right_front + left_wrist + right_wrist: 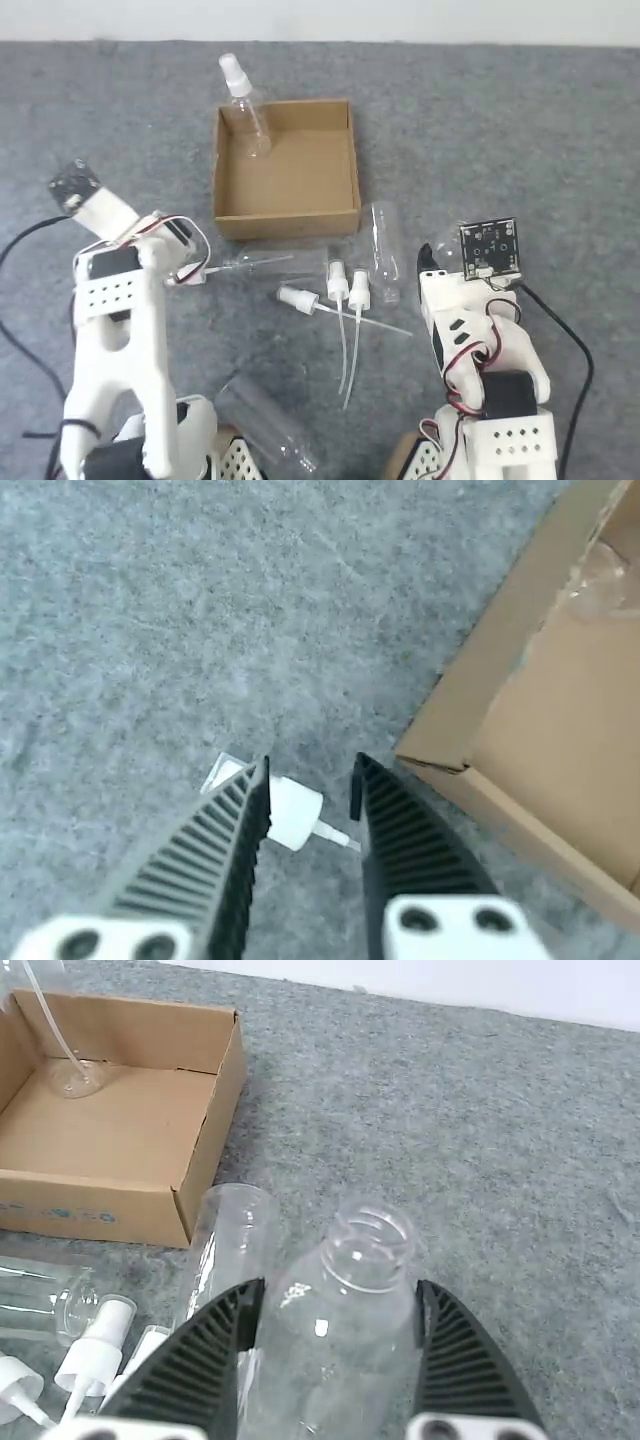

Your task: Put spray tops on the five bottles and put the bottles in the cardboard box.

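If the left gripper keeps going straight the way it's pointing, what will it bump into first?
Probably the white spray top lying on the grey mat, right between the open fingers of the left gripper.

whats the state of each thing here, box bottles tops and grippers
brown cardboard box: open, one bottle inside
clear plastic bottle with white spray top: capped, leaning in the box
right gripper: shut on an uncapped clear bottle
left gripper: open around a loose white spray top lying on the grey carpet
clear bottle by the box: lying down, no top
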